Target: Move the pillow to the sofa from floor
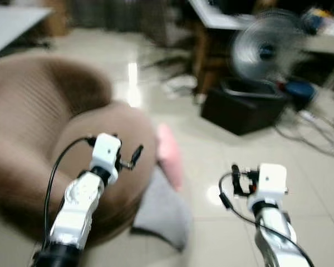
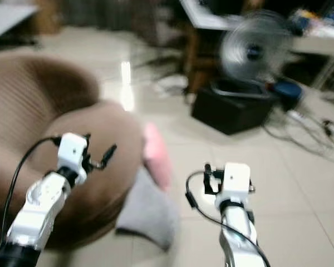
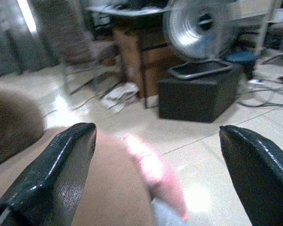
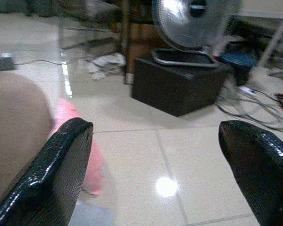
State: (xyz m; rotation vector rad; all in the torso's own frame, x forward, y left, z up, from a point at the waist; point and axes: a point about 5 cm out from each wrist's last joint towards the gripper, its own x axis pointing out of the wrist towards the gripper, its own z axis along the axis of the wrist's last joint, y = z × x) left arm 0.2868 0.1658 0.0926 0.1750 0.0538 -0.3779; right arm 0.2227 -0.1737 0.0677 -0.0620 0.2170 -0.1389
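**Pillow on the floor by the sofa**

On the tiled floor (image 1: 222,150) lies the pink pillow (image 1: 170,157), wedged against the rounded brown sofa (image 1: 39,111), with a grey cushion (image 1: 166,210) just beside it; the left tool (image 3: 155,155) hangs over the sofa's edge, fingers spread wide and holding nothing; the right tool (image 4: 155,155) hovers above bare tile, likewise wide and empty; beyond stand a black box (image 1: 242,105) and a fan (image 1: 264,53), cables (image 1: 312,130) trailing near.

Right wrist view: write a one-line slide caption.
Open right gripper faces a pink pillow on the floor beside the brown sofa.
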